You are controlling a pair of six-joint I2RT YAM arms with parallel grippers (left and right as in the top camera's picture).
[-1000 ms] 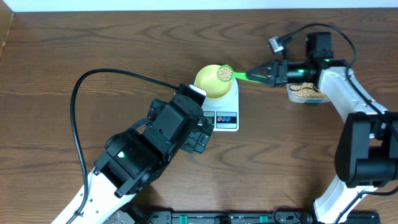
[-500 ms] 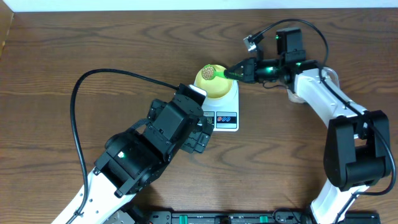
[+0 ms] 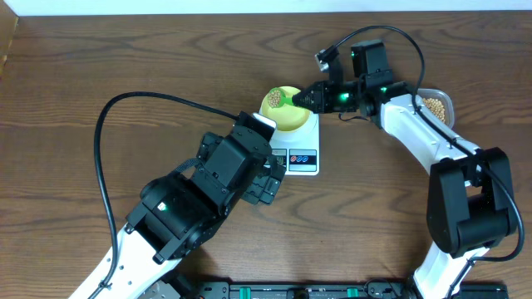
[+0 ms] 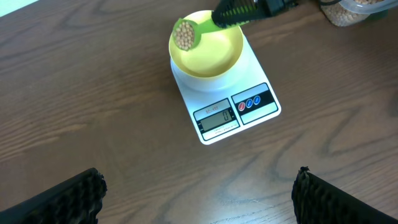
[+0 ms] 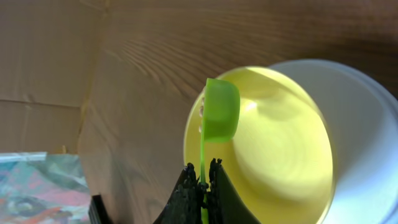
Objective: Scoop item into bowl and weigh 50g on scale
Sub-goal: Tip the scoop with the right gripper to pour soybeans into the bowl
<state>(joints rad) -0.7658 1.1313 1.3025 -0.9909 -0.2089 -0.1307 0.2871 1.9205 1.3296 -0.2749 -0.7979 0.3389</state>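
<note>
The pale yellow bowl (image 3: 287, 109) stands on the white scale (image 3: 301, 154); both show in the left wrist view, bowl (image 4: 214, 53) and scale (image 4: 230, 115), whose display reads 0. My right gripper (image 3: 320, 97) is shut on a green scoop (image 3: 278, 99) full of tan beans (image 4: 185, 37), held over the bowl's far-left rim. In the right wrist view the scoop (image 5: 221, 111) hangs over the bowl (image 5: 280, 155), held by the jaws (image 5: 202, 177). My left gripper (image 4: 199, 196) is open and empty, in front of the scale.
A clear tub of beans (image 3: 436, 105) stands at the right, behind the right arm; it also shows in the left wrist view (image 4: 357, 9). The bulky left arm (image 3: 199, 195) lies just left of the scale.
My right gripper has carried the filled scoop leftward from the tub to above the bowl's far-left rim. The left arm has not moved.
</note>
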